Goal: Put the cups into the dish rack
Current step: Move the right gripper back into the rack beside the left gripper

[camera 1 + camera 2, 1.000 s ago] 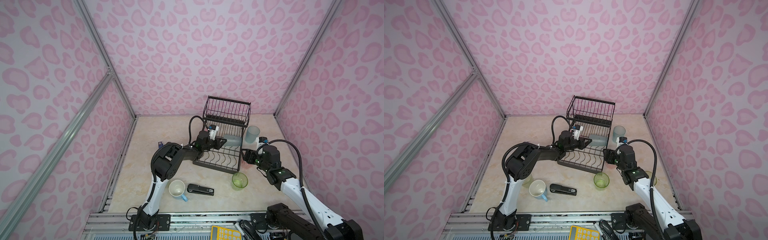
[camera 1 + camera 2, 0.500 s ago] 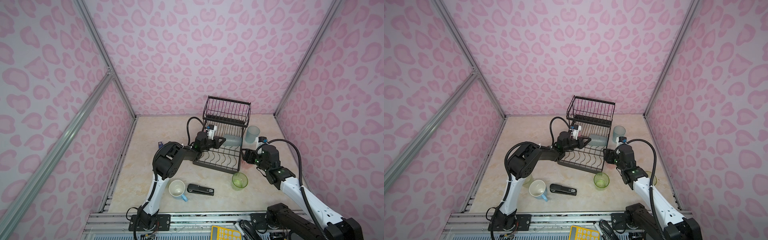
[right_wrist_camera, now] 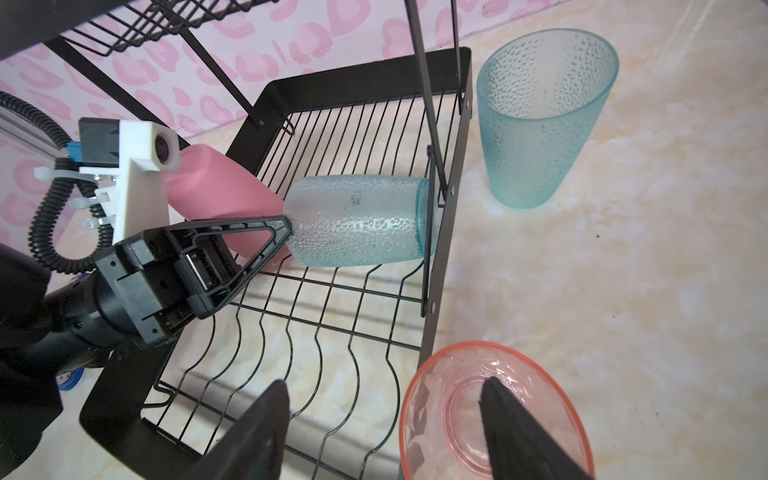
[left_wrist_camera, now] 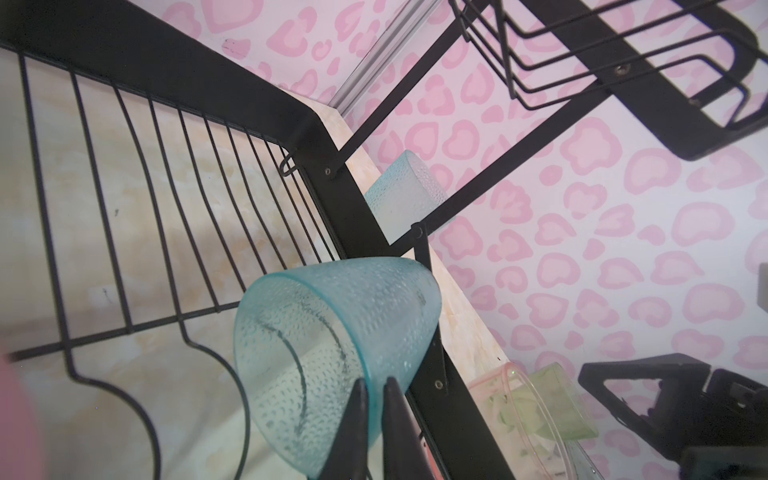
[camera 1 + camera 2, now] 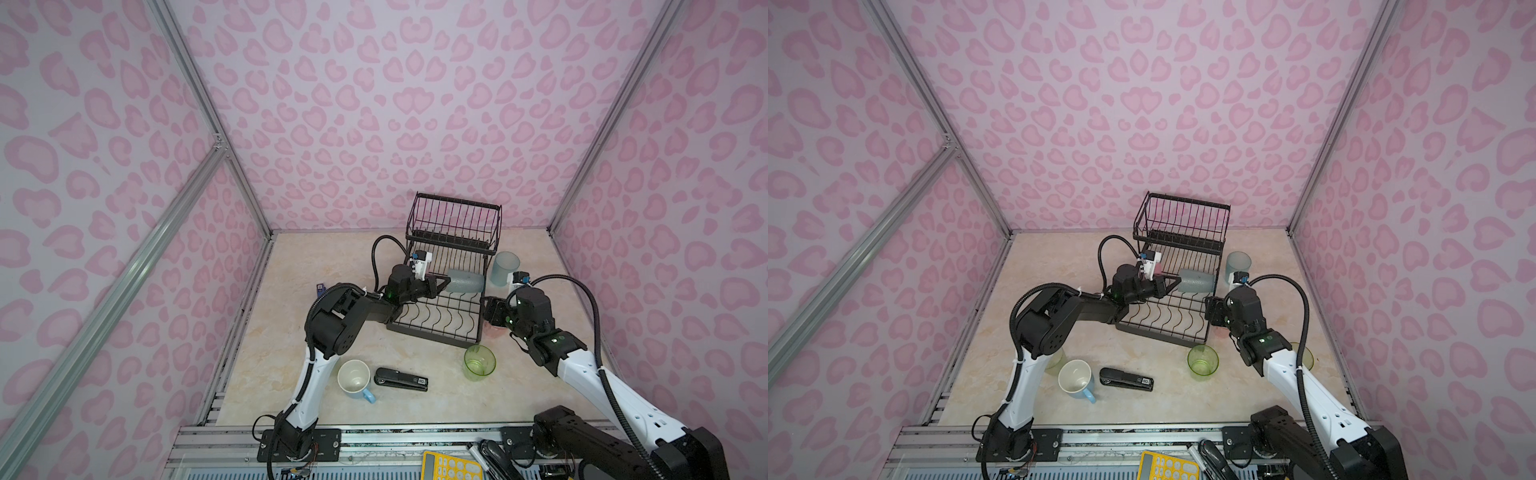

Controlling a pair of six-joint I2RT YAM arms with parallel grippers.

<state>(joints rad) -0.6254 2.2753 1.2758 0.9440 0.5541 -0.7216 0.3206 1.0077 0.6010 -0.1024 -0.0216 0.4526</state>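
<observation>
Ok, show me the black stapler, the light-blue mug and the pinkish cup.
black stapler [image 5: 401, 379]: in a top view, middle of its body.
light-blue mug [image 5: 353, 375]: in a top view, its pale inside.
pinkish cup [image 3: 457, 415]: right wrist view, its inner base.

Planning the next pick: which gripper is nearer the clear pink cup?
Right. The right gripper is above the clear pink cup; the left gripper is over the dish rack, touching the lying frosted cup.

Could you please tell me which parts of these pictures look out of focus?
Left wrist view: a pink shape at the edge is smeared, the frosted cup sharp. Right wrist view: the right hand has blurry fingers, the rack crisp. Both top views: sharp, without glare.
</observation>
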